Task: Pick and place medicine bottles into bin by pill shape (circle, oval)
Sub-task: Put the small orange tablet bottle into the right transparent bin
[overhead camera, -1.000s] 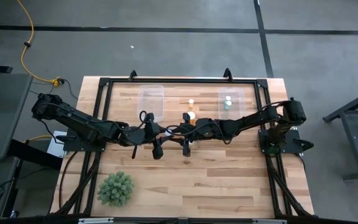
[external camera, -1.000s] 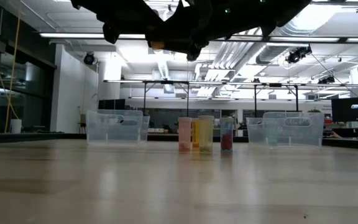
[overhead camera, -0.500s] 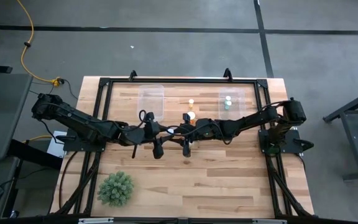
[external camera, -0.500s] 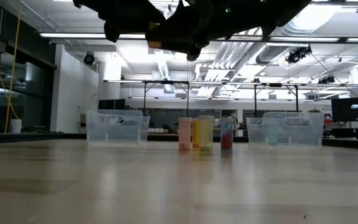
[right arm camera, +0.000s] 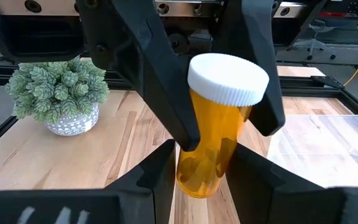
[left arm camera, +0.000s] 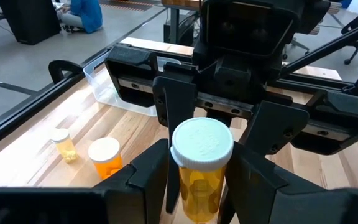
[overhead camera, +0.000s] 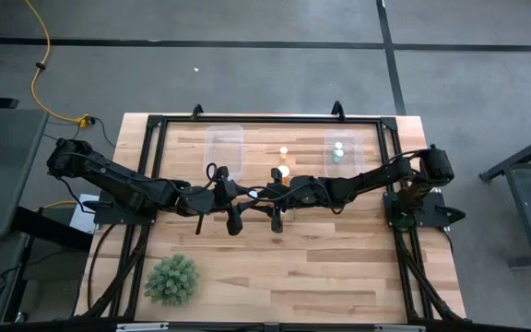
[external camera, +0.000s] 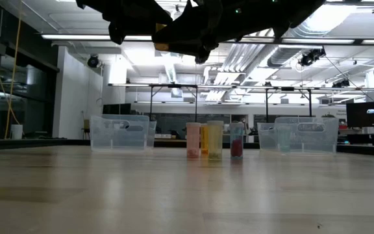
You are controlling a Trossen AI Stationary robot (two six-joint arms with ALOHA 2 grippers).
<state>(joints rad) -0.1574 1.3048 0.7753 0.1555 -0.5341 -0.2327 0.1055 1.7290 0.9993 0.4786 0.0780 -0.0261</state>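
held bottle: amber bottle (left arm camera: pixel 201 168), white cap, upright in mid-air over the table centre, between both grippers.
right gripper: right gripper (right arm camera: pixel 207 163) closes narrowly on the bottle's lower body, with both pads against it.
left gripper: left gripper (left arm camera: pixel 201 157) flanks the same bottle from the opposite side; cannot tell if it clamps or has let go.
change: over the last second neither arm nor the bottle shifts in the high view; the loose bottles (overhead camera: pixel 283 171) at 12 o'clock sit as before.
meaning: looks like a hand-over paused mid-transfer, with the bottle not yet binned.
bins: left bin (overhead camera: pixel 224 148) at 11 o'clock; right bin (overhead camera: pixel 341 152) at 1 o'clock, with two pale bottles inside.
pill shape: not readable through the amber wall.
next: probably the left arm backs off and the right carries the bottle to a bin.
risk: the bottle may drop if both let go.
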